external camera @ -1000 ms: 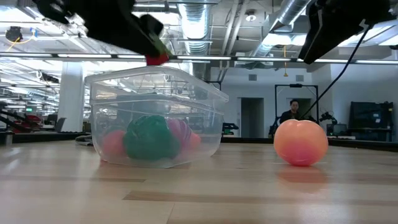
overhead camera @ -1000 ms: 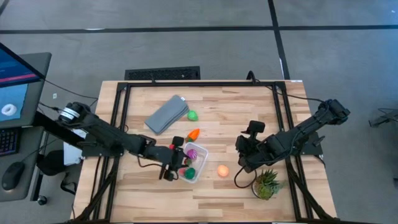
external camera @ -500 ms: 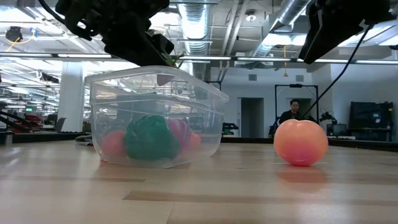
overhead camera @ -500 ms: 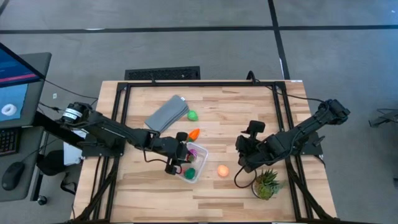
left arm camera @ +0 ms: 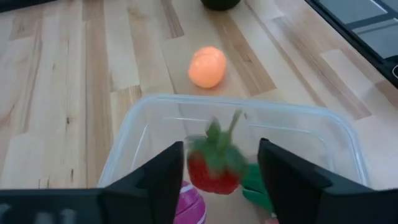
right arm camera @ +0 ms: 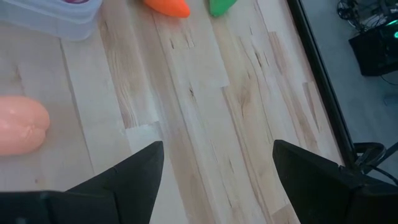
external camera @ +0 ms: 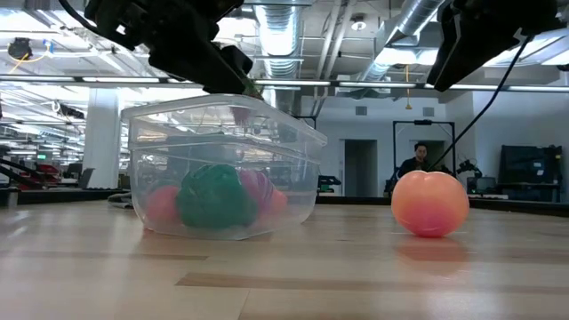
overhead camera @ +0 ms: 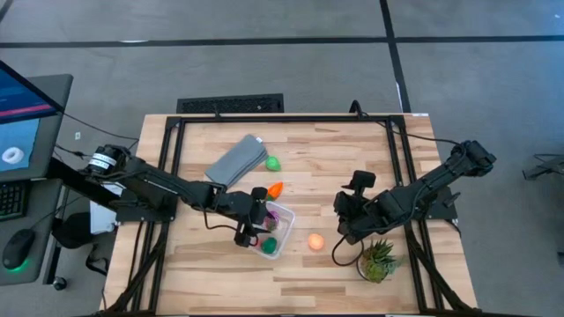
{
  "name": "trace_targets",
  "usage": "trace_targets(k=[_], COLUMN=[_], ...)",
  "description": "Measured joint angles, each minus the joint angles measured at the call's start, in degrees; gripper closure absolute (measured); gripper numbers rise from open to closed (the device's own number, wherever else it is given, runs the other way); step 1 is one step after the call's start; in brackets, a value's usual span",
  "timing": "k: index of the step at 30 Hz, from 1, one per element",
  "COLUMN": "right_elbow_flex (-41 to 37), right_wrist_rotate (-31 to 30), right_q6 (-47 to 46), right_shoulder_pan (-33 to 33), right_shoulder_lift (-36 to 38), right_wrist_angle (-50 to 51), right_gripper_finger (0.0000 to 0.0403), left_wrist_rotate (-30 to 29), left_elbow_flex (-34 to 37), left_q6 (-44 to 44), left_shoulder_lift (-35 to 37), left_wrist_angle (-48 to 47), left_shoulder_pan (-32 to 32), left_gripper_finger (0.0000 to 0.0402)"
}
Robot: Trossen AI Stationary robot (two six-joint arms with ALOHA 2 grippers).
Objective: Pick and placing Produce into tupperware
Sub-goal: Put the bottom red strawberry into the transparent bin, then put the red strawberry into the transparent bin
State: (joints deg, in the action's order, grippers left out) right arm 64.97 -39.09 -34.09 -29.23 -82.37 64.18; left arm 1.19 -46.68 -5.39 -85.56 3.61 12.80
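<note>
Above tupperware [left arm camera: 242, 118] | left gripper [left arm camera: 221, 163] released, strawberry [left arm camera: 214, 165] dropping between fingers | withdraw straight up, clear of rim | right gripper [right arm camera: 217, 163] spread, empty, well aside

The left gripper [overhead camera: 249, 219] hangs over the tupperware [overhead camera: 280, 232], blocking its opening, while bare table [overhead camera: 352, 154] lies open behind the orange ball [overhead camera: 315, 241].

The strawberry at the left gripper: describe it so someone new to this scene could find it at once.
Start at the clear tupperware near the middle of the wooden table. The left gripper hangs over it with fingers spread, and the strawberry sits in the gap between them, apparently loose. It is red with a green leafy top, unlike the purple piece and dark green piece lying in the tupperware.
</note>
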Motion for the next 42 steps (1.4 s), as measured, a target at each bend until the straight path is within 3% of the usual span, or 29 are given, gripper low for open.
trace_targets(k=[5, 10, 14, 23, 31, 42], right_elbow_flex=[0.0, 0.0, 0.0, 0.0, 0.0, 0.0], right_wrist_rotate=[0.0, 0.0, 0.0, 0.0, 0.0, 0.0], right_q6=[-0.4, -0.4, -0.4, -0.4, -0.4, -0.5], right_shoulder_pan=[0.0, 0.0, 0.0, 0.1, 0.0, 0.0], right_shoulder_lift=[0.0, 0.0, 0.0, 0.0, 0.0, 0.0], right_wrist_angle=[0.0, 0.0, 0.0, 0.0, -0.1, -0.4], right_gripper_finger=[0.0078, 0.0078, 0.0078, 0.0078, 0.0078, 0.0078], left_wrist_rotate=[-0.4, -2.5, -7.0, -7.3, -11.6, -13.0], left_elbow_flex=[0.0, 0.0, 0.0, 0.0, 0.0, 0.1], left_q6=[0.0, -0.9, -0.6, 2.0, 8.1, 9.8], left_shoulder_lift=[0.0, 0.9, 2.5, 8.8, 14.5, 15.1], left_wrist_angle=[-0.1, -4.6, -12.7, -20.9, -34.9, -40.4], left_shoulder_pan=[0.0, -0.3, -0.3, -0.3, -0.2, 0.1], left_gripper_finger=[0.015, 0.0125, 0.0124, 0.0129, 0.0129, 0.0129])
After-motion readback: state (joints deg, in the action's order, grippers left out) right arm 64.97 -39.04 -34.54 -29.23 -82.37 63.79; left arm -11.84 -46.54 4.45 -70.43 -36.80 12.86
